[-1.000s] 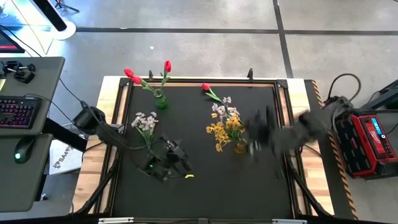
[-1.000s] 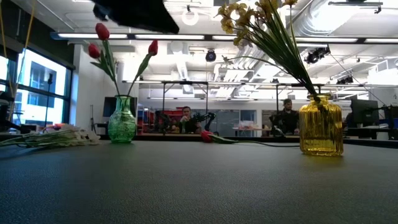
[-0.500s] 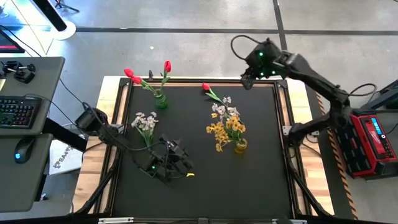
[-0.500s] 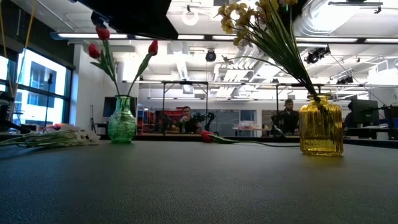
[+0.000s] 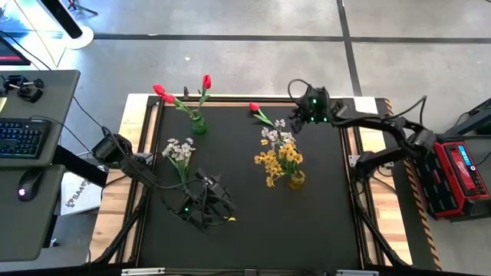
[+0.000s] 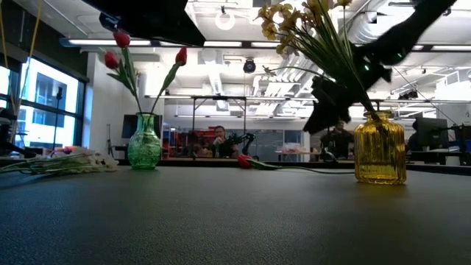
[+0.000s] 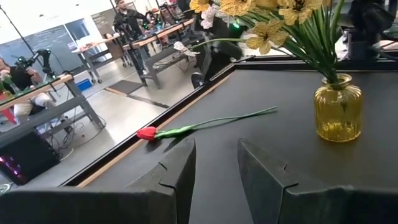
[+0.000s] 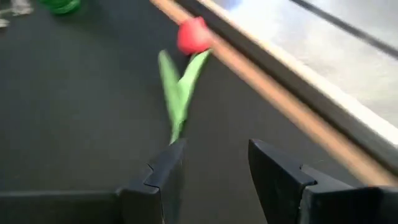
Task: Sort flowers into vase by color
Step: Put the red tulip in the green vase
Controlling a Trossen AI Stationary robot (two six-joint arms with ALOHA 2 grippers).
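A single red tulip with a green stem (image 5: 260, 114) lies flat on the black desk (image 5: 245, 222) near its far edge; the right end effector (image 5: 295, 120) hovers just beside it, fingers parted, empty. The left end effector (image 5: 222, 201) is open too, partly hidden.

The right arm reaches from the table's right side across toward the far edge, its forearm nearly level, and the right gripper (image 5: 295, 121) hangs low over the mat with its two dark fingers (image 8: 163, 180) parted and nothing between them. The left arm is folded low at the near left of the table, where the left gripper (image 5: 217, 201) rests near the mat with its fingers (image 7: 180, 168) apart and empty.
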